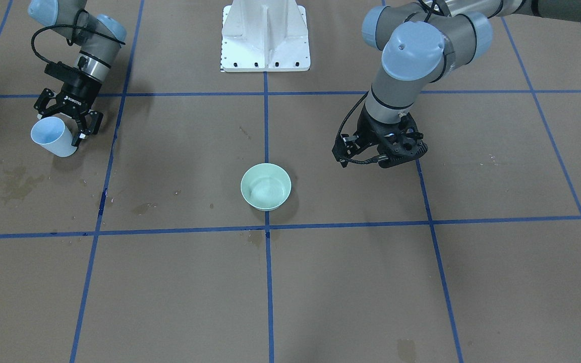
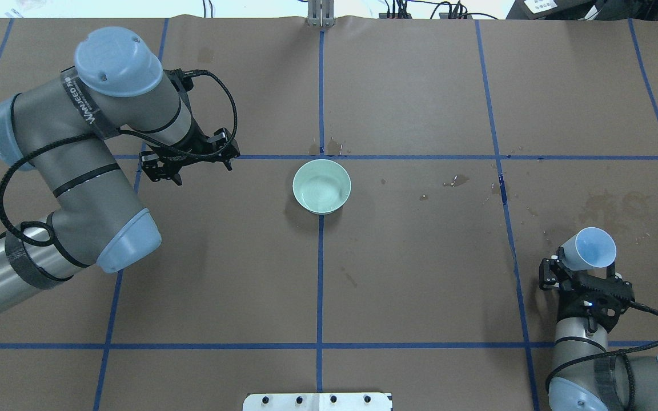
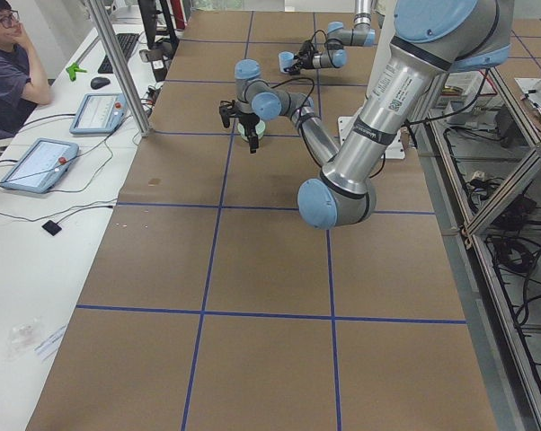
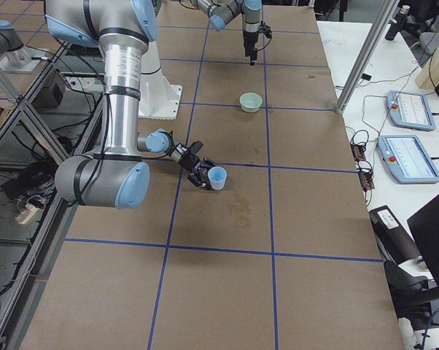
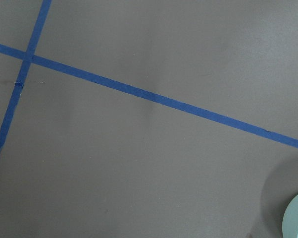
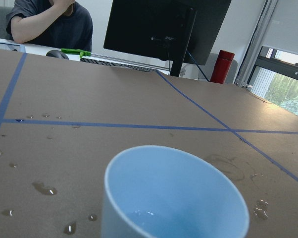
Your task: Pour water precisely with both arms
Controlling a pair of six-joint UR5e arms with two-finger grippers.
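Note:
My right gripper (image 2: 580, 268) is open around a light-blue cup (image 2: 590, 249) at the table's right side. It shows at the left of the front view (image 1: 52, 136). In the right wrist view a little water (image 6: 148, 218) glints at the bottom of the cup (image 6: 173, 198). A mint-green bowl (image 2: 321, 186) stands at the table's centre, far from the cup, and its inside looks shiny. My left gripper (image 2: 187, 162) points down to the left of the bowl. Its fingers are in view, and it is open.
Water drops (image 6: 45, 188) and dark wet stains (image 2: 609, 205) lie on the brown paper near the cup. The white pedestal (image 1: 265, 38) stands at the robot's edge. An operator (image 3: 10, 54) and tablets (image 4: 405, 109) are on the far side.

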